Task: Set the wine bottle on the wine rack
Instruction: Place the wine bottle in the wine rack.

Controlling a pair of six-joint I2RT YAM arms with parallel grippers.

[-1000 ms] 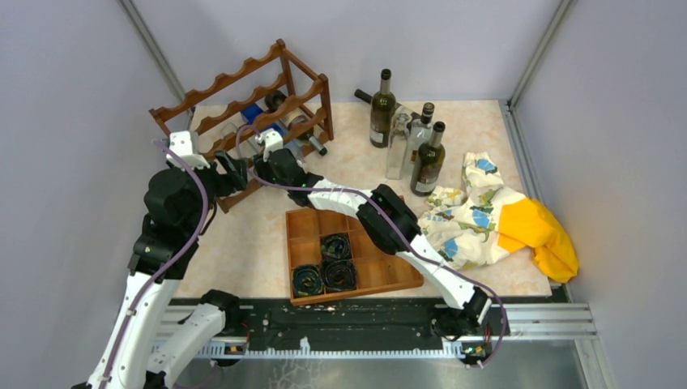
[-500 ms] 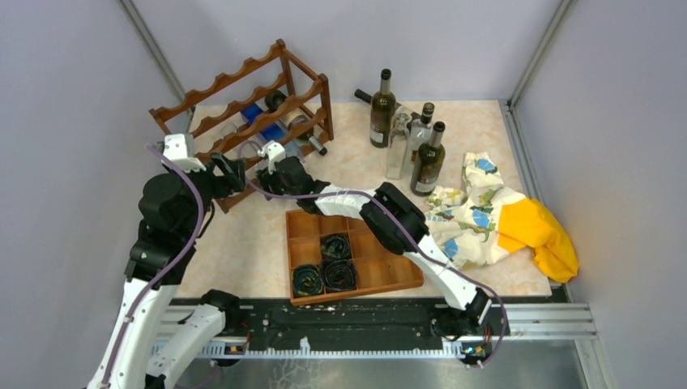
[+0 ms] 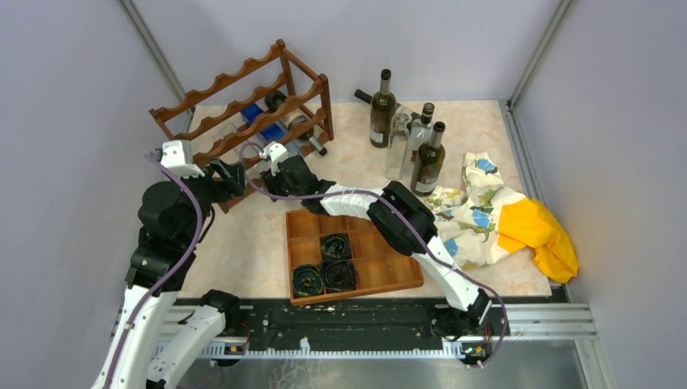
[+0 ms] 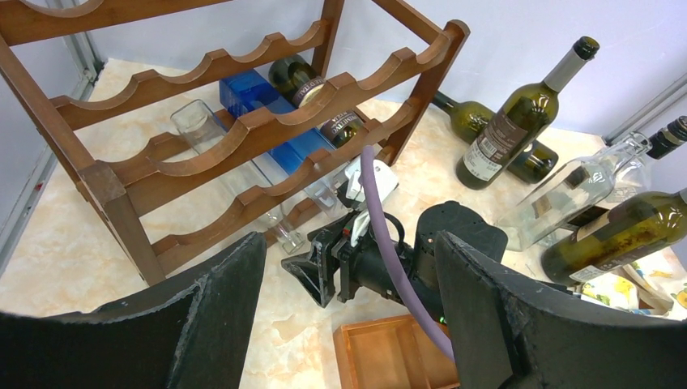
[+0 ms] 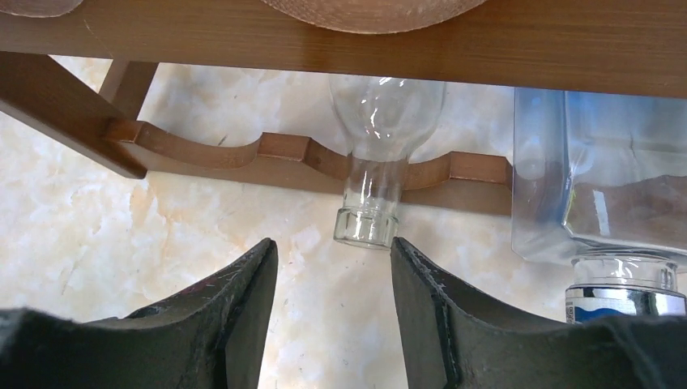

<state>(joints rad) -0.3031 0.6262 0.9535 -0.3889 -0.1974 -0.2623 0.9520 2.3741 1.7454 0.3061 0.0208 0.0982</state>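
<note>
Left arm: stood up from its base, bent at the elbow, wrist aimed at the wine rack (image 4: 243, 130).
Left gripper (image 4: 348, 243): fingers spread wide, holding nothing.
Right arm: stretched low over the tray (image 3: 405, 279) towards the rack's bottom front rail.
Right gripper (image 5: 332, 259): fingers parted, empty (bottle mouth just beyond the tips).
Wine bottle (image 5: 369, 203): clear, lying on the bottom tier, neck over the front rail.
</note>
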